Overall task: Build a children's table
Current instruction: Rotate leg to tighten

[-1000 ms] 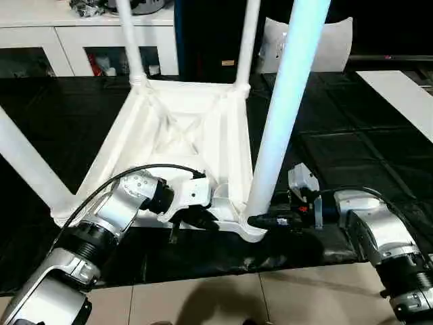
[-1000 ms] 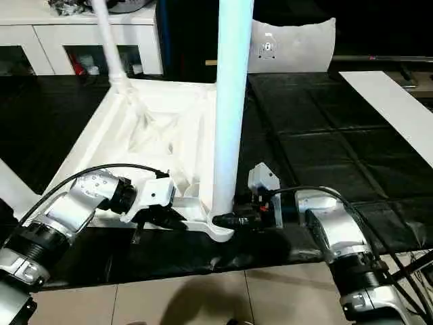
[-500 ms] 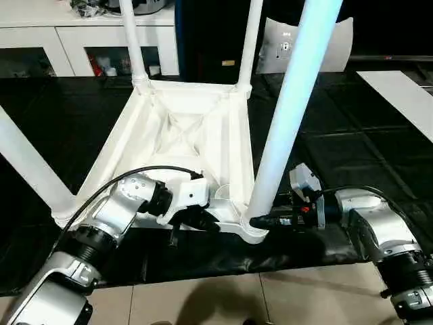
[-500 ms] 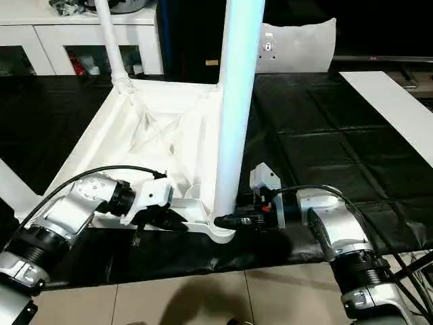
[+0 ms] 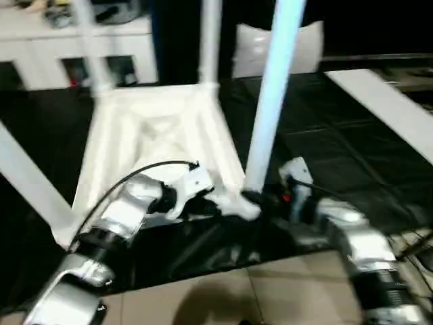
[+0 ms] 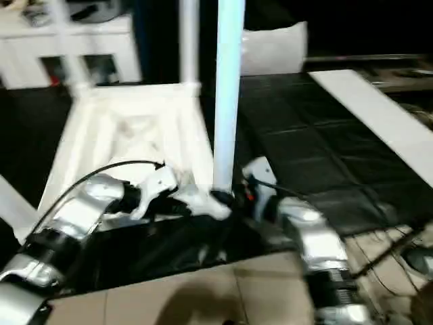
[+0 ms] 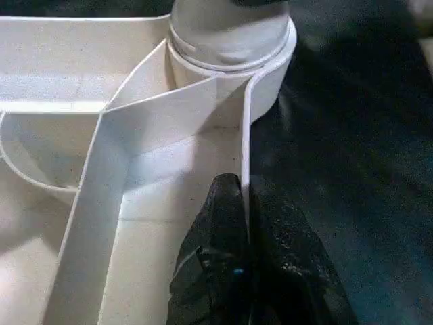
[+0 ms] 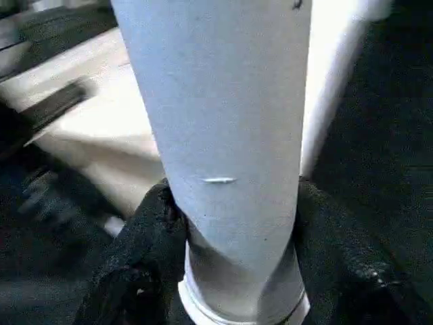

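The children's table top (image 5: 155, 128) lies upside down on a black mat, ribbed side up. White legs rise from its sockets: two at the far corners (image 5: 210, 40) and one at the near left (image 5: 27, 176). The near-right leg (image 5: 270, 101) stands in its corner socket (image 7: 230, 40). My left gripper (image 7: 242, 186) is shut on the top's thin rim wall just beside that socket. My right gripper (image 8: 237, 217) is shut around the base of the near-right leg, one black finger (image 8: 145, 237) on each side.
A white cabinet (image 5: 40, 40) stands at the back left. A white sheet-like thing (image 5: 298, 44) leans at the back. A long white board (image 5: 379, 101) lies on the mat at the right. Tiled floor (image 5: 270, 291) borders the mat in front, with cables (image 6: 406, 244) at the right.
The whole picture has shifted and blurred, so the camera has moved. Both grippers keep the same holds on the rim and the leg.
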`<state>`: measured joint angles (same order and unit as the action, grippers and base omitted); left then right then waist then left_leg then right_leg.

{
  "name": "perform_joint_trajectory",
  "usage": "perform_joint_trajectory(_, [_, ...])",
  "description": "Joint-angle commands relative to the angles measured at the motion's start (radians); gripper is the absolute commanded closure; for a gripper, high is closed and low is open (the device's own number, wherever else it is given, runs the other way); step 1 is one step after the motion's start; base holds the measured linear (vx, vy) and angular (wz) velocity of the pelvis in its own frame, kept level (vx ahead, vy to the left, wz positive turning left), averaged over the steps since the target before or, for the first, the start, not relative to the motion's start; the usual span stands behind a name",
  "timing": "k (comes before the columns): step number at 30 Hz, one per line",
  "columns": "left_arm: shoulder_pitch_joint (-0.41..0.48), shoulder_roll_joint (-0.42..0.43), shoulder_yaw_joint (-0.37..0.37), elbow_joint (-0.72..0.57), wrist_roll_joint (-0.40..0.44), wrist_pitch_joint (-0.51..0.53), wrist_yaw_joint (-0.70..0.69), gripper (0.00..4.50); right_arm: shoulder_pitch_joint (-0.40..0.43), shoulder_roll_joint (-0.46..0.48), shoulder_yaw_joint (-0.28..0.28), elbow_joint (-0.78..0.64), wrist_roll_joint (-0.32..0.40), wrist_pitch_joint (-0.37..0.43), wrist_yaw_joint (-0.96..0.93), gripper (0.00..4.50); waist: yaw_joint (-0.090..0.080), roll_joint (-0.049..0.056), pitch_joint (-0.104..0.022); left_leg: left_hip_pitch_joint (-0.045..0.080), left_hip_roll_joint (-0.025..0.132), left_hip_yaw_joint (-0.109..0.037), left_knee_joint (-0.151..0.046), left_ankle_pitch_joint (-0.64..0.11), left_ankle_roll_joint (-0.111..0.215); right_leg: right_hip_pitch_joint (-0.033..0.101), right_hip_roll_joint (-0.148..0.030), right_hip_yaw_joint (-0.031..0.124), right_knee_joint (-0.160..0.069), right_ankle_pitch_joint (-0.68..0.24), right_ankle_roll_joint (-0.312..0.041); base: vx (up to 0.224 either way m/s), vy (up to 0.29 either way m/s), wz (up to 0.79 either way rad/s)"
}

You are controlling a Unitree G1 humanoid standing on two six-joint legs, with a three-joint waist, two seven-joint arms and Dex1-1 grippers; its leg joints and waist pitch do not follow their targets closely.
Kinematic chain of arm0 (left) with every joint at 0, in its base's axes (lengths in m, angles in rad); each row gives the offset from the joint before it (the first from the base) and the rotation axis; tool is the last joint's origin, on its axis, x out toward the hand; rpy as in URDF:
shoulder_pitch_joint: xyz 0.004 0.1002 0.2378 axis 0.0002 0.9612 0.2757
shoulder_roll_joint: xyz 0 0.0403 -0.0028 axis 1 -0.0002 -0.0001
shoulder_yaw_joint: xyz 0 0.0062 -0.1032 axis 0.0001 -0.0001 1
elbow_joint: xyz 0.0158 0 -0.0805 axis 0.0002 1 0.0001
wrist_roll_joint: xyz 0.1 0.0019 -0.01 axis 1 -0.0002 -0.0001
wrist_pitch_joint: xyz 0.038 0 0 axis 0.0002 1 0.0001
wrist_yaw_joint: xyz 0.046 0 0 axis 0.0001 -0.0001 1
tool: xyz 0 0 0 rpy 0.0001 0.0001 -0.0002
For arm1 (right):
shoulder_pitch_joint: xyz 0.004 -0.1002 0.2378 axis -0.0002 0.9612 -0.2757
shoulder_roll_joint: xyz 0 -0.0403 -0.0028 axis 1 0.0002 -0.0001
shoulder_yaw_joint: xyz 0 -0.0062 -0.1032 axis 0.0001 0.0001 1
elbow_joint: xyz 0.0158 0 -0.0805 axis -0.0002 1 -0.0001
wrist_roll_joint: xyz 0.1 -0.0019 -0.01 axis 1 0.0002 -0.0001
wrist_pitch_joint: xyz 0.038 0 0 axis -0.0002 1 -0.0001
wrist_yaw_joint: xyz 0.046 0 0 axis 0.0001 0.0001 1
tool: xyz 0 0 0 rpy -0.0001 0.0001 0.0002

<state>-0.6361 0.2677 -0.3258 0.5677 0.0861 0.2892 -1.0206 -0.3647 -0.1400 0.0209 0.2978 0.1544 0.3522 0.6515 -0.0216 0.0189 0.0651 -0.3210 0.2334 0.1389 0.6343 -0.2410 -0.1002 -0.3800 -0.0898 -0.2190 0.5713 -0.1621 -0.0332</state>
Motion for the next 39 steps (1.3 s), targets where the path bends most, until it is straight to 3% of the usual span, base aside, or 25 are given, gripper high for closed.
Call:
perform_joint_trajectory(1, [-0.063,-0.119,-0.016,-0.007,-0.029,0.0,0.074,4.5,-0.063,0.11,0.04,0.069,0.016,0.047,-0.122,2.53,0.0,0.0,-0.045,-0.006,0.073,-0.036,-0.173,-0.652,0.006,0.073,-0.056,0.128,0.026,-0.323,-0.004,0.0,0.0,0.0])
perform_joint_trajectory(2, [-0.081,-0.144,-0.003,0.015,-0.026,0.009,0.116,4.5,-0.092,0.145,0.012,0.105,0.008,0.044,-0.21,2.53,-0.001,-0.052,-0.032,0.106,-0.096,0.05,0.048,-0.392,0.007,-0.1,-0.026,0.039,-0.211,-0.929,0.148,0.004,-0.053,-0.05])
perform_joint_trajectory(3, [-0.106,-0.176,0.016,0.046,-0.023,0.016,0.174,4.5,-0.128,0.184,-0.017,0.155,-0.003,0.021,-0.305,2.53,-0.029,-0.043,-0.049,0.051,-0.107,0.046,0.082,-0.269,0.055,-0.034,-0.075,0.001,-0.212,-1.058,0.202,0.004,-0.053,-0.05])
perform_joint_trajectory(4, [-0.106,-0.176,0.016,0.046,-0.023,0.016,0.174,4.5,-0.128,0.184,-0.017,0.155,-0.003,0.021,-0.305,2.53,-0.041,-0.024,-0.064,0.009,-0.081,0.037,0.05,-0.257,0.067,0.023,-0.07,-0.034,-0.216,-0.986,0.249,0.066,0.008,-0.39])
perform_joint_trajectory(5, [-0.114,-0.186,0.023,0.055,-0.02,0.019,0.195,4.5,-0.138,0.194,-0.024,0.168,-0.009,0.01,-0.328,2.53,-0.046,0.006,-0.077,-0.011,-0.043,0.016,0.019,-0.26,0.067,0.07,-0.079,-0.064,-0.198,-0.84,0.273,0.082,0.094,-0.52])
perform_joint_trajectory(6, [-0.128,-0.2,0.032,0.071,-0.017,0.02,0.223,4.5,-0.146,0.204,-0.02,0.182,-0.015,-0.017,-0.332,1.97,-0.023,0.056,-0.078,-0.089,0.102,-0.087,-0.088,-0.346,0.073,0.149,-0.101,0.073,0.091,-0.338,0.11,0.082,0.094,-0.52])
perform_joint_trajectory(7, [-0.148,-0.216,0.046,0.091,-0.009,0.025,0.255,4.5,-0.154,0.226,-0.03,0.193,-0.023,-0.053,-0.352,1.83,-0.028,0.043,-0.071,-0.03,0.107,-0.091,-0.141,-0.442,0.079,0.082,-0.092,0.133,0.09,-0.087,0.01,0.026,0.058,-0.16])
perform_joint_trajectory(8, [-0.152,-0.218,0.048,0.095,-0.007,0.025,0.26,4.5,-0.155,0.231,-0.034,0.195,-0.022,-0.062,-0.353,1.83,-0.015,-0.029,-0.05,0.021,-0.029,-0.014,-0.045,-0.451,0.023,0.008,-0.06,0.096,-0.099,-0.537,0.065,0.0,0.0,0.0])
perform_joint_trajectory(9, [-0.156,-0.216,0.047,0.101,-0.003,0.021,0.26,4.5,-0.156,0.234,-0.039,0.194,-0.019,-0.067,-0.35,1.77,-0.014,-0.05,-0.037,0.076,-0.114,0.037,0.07,-0.334,0.027,-0.078,-0.03,0.023,-0.189,-0.864,0.167,0.0,0.0,0.0])
perform_joint_trajectory(10, [-0.16,-0.212,0.046,0.107,-0.001,0.015,0.26,4.5,-0.155,0.233,-0.041,0.192,-0.018,-0.071,-0.346,1.62,-0.056,-0.04,-0.059,0.041,-0.113,0.045,0.083,-0.292,0.07,-0.023,-0.065,-0.019,-0.201,-1.014,0.24,0.085,0.029,-0.2])
perform_joint_trajectory(11, [-0.161,-0.207,0.044,0.11,0.002,0.01,0.259,4.5,-0.152,0.228,-0.04,0.187,-0.024,-0.075,-0.346,1.47,-0.064,-0.024,-0.078,-0.029,-0.079,0.023,0.028,-0.27,0.083,0.072,-0.076,-0.028,-0.173,-0.888,0.279,0.109,0.094,-0.42])
perform_joint_trajectory(12, [-0.159,-0.197,0.041,0.113,0.007,0.0,0.248,4.5,-0.144,0.212,-0.029,0.181,-0.038,-0.096,-0.33,1.39,-0.027,0.05,-0.081,-0.078,0.114,-0.107,-0.086,-0.296,0.119,0.131,-0.108,0.092,0.072,-0.377,0.137,0.109,0.094,-0.42])
perform_joint_trajectory(13, [-0.159,-0.197,0.041,0.113,0.007,0.0,0.248,4.5,-0.144,0.212,-0.029,0.181,-0.038,-0.096,-0.33,1.35,-0.031,0.057,-0.077,-0.029,0.131,-0.108,-0.116,-0.329,0.125,0.076,-0.102,0.129,0.073,-0.193,0.055,0.082,0.041,0.01])
perform_joint_trajectory(14, [-0.148,-0.175,0.04,0.112,0.015,-0.015,0.224,4.5,-0.127,0.177,-0.028,0.176,-0.047,-0.134,-0.311,1.32,-0.04,-0.005,-0.052,-0.012,0.027,-0.048,-0.082,-0.414,0.075,0.036,-0.089,0.132,-0.028,-0.273,-0.011,0.074,0.005,0.24])
perform_joint_trajectory(15, [-0.143,-0.167,0.038,0.107,0.016,-0.017,0.214,4.5,-0.12,0.165,-0.028,0.169,-0.047,-0.144,-0.299,1.25,-0.007,-0.032,-0.052,0.047,-0.111,0.03,0.033,-0.273,0.053,-0.035,-0.076,0.075,-0.141,-0.805,0.133,0.074,0.005,0.24])
perform_joint_trajectory(16, [-0.139,-0.16,0.036,0.103,0.017,-0.019,0.205,4.5,-0.113,0.154,-0.028,0.163,-0.046,-0.153,-0.288,1.14,-0.014,-0.05,-0.058,0.016,-0.115,0.03,0.041,-0.216,0.072,-0.011,-0.087,0.078,-0.14,-0.899,0.173,0.066,0.024,0.0])
perform_joint_trajectory(17, [-0.129,-0.145,0.032,0.095,0.019,-0.027,0.188,4.5,-0.099,0.13,-0.032,0.148,-0.043,-0.17,-0.267,1.04,-0.009,-0.047,-0.072,-0.03,-0.111,0.022,0.025,-0.164,0.087,0.04,-0.091,0.08,-0.128,-0.883,0.203,0.048,0.028,-0.19])
perform_joint_trajectory(18, [-0.122,-0.134,0.028,0.089,0.02,-0.036,0.175,4.5,-0.087,0.114,-0.038,0.136,-0.038,-0.184,-0.244,0.91,0.012,-0.025,-0.085,-0.064,-0.079,-0.008,-0.029,-0.06,0.108,0.061,-0.09,0.102,-0.098,-0.691,0.192,0.048,0.028,-0.19])
perform_joint_trajectory(19, [-0.111,-0.114,0.024,0.078,0.02,-0.04,0.155,4.5,-0.067,0.084,-0.049,0.106,-0.024,-0.197,-0.204,0.91,0.02,-0.005,-0.094,-0.048,-0.039,-0.028,-0.053,0.032,0.12,0.05,-0.073,0.099,-0.084,-0.451,0.11,0.0,0.0,0.0])
perform_joint_trajectory(20, [-0.104,-0.102,0.023,0.072,0.02,-0.042,0.143,4.5,-0.055,0.066,-0.058,0.088,-0.015,-0.205,-0.178,0.81,0.018,-0.006,-0.099,-0.035,-0.018,-0.033,-0.056,0.108,0.138,0.037,-0.063,0.103,-0.058,-0.259,-0.004,0.0,0.0,0.0])
perform_joint_trajectory(22, [-0.093,-0.082,0.019,0.062,0.017,-0.055,0.112,4.5,-0.034,0.028,-0.067,0.05,0.009,-0.2,-0.114,0.68,0.018,-0.016,-0.095,-0.044,-0.022,-0.03,-0.057,0.136,0.172,0.041,-0.063,0.11,-0.045,-0.187,-0.107,0.0,0.0,0.0])
perform_joint_trajectory(23, [-0.091,-0.074,0.017,0.063,0.016,-0.057,0.103,4.5,-0.024,0.006,-0.063,0.034,0.015,-0.202,-0.081,0.47,0.023,-0.014,-0.096,-0.044,-0.023,-0.025,-0.057,0.128,0.189,0.043,-0.068,0.111,-0.047,-0.197,-0.136,0.0,0.0,0.0])
perform_joint_trajectory(27, [-0.065,-0.014,-0.01,0.052,0.013,-0.129,-0.001,4.5,0.022,-0.141,-0.044,-0.036,0.048,-0.214,0.108,0.23,0.041,-0.013,-0.09,-0.039,-0.023,-0.016,-0.059,0.079,0.2,0.042,-0.071,0.112,-0.063,-0.276,-0.135,0.0,0.0,0.0])
perform_joint_trajectory(35, [-0.035,0.073,-0.057,0.014,-0.005,-0.238,-0.201,4.5,0.03,-0.277,0.007,-0.065,0.08,-0.201,0.354,0.03,0.056,-0.018,-0.081,-0.037,-0.035,-0.006,-0.063,-0.026,0.151,0.037,-0.063,0.097,-0.102,-0.489,-0.009,0.0,0.0,0.0])
perform_joint_trajectory(39, [-0.027,0.126,-0.102,-0.003,0.001,-0.306,-0.303,4.5,0.015,-0.333,0.06,-0.054,0.107,-0.193,0.502,0.19,0.061,-0.019,-0.083,-0.033,-0.023,-0.01,-0.066,-0.028,0.148,0.032,-0.064,0.095,-0.098,-0.463,-0.023,0.0,0.0,0.0])
